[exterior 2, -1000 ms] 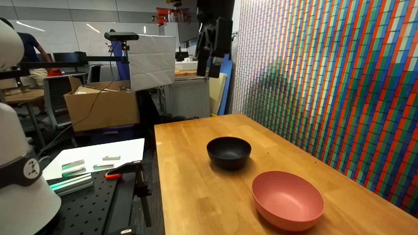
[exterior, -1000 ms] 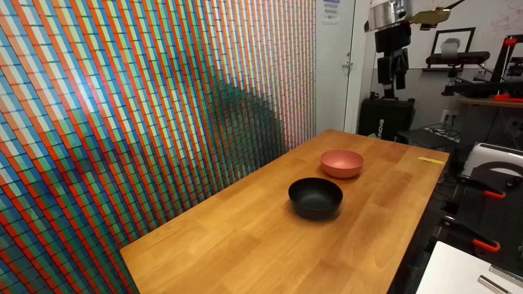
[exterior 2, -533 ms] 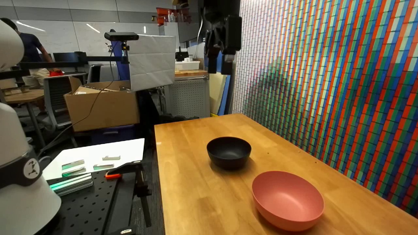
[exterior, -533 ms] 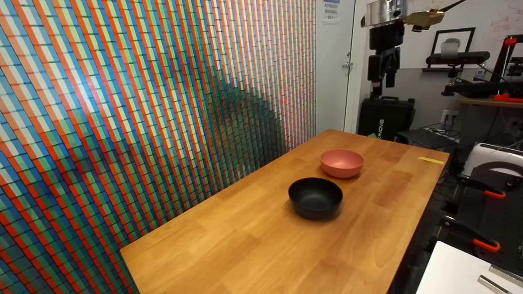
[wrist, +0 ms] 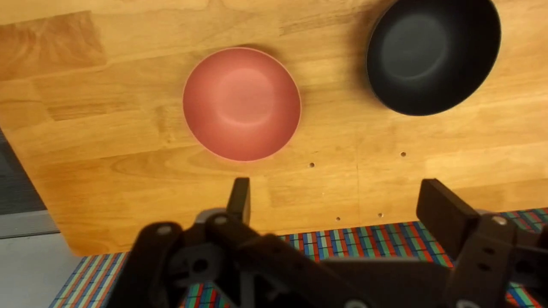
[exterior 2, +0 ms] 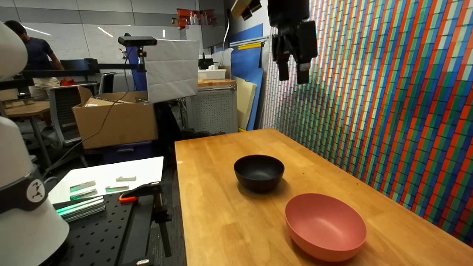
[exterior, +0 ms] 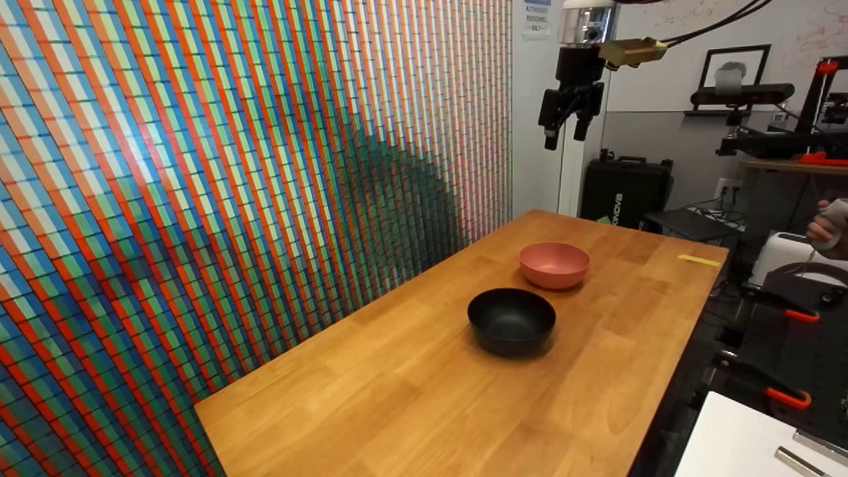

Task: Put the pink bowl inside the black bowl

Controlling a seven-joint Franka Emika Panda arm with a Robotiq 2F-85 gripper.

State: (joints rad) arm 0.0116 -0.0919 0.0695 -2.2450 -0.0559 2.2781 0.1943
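Note:
The pink bowl stands upright on the wooden table in both exterior views, with nothing visible in it. The black bowl stands upright beside it, apart from it, and looks empty; it also shows in an exterior view. In the wrist view the pink bowl lies above the left finger and the black bowl at the upper right. My gripper hangs high above the table, fingers pointing down, touching neither bowl. Its fingers are wide apart with nothing between them in the wrist view.
A multicoloured striped wall runs along one long edge of the table. Yellow tape is on the table's far end. A white board stands across a gap beside the table. A person's hand shows at an edge.
My gripper has moved across, high above the table, toward the striped wall, with its fingers still apart. A person's hand has come into an exterior view. Both bowls have stayed put.

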